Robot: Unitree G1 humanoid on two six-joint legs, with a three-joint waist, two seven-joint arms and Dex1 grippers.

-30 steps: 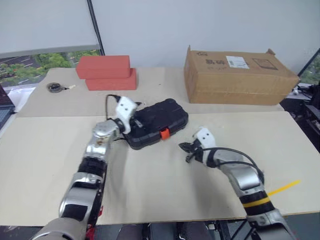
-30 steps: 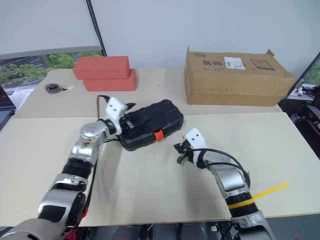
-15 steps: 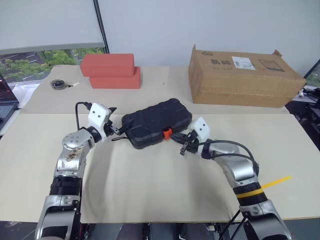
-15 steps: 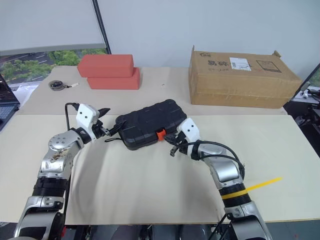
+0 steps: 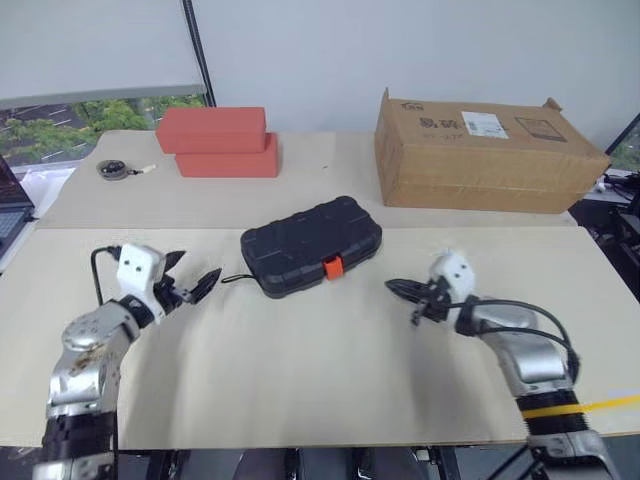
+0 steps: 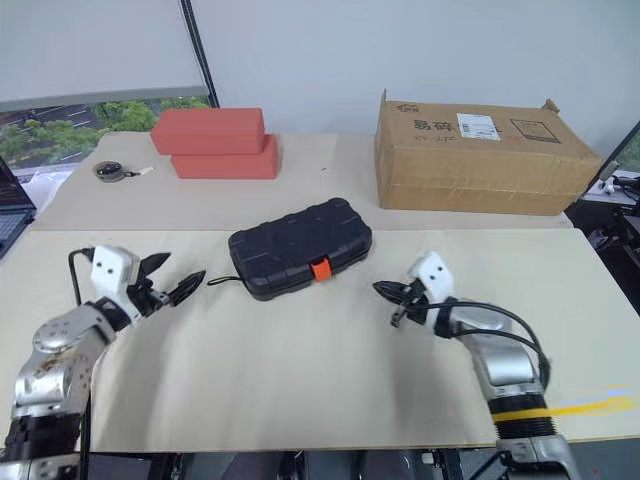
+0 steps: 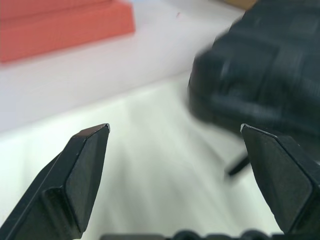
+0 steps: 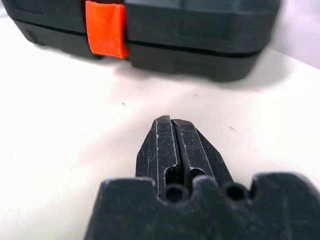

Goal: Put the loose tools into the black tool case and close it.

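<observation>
The black tool case (image 5: 312, 243) lies closed in the middle of the table, ribbed lid up, its orange latch (image 5: 333, 267) facing me. No loose tools are in view. My left gripper (image 5: 195, 276) hovers open and empty off the case's left end, pointing at it; in the left wrist view its fingers (image 7: 82, 165) stand wide apart with the case (image 7: 265, 75) beyond. My right gripper (image 5: 395, 288) is shut on nothing, a short way right of the latch. In the right wrist view its fingertips (image 8: 171, 131) press together, with the latch (image 8: 105, 27) ahead.
A brown cardboard box (image 5: 485, 150) stands at the back right. Two stacked red blocks (image 5: 215, 142) sit at the back left, with a dark round disc with a cord (image 5: 112, 169) beside them. A thin black strap (image 5: 232, 277) trails from the case's left end.
Both arms have drawn back from the case. The left gripper moved left and toward me, off the case's end. The right gripper moved right, away from the latch.
</observation>
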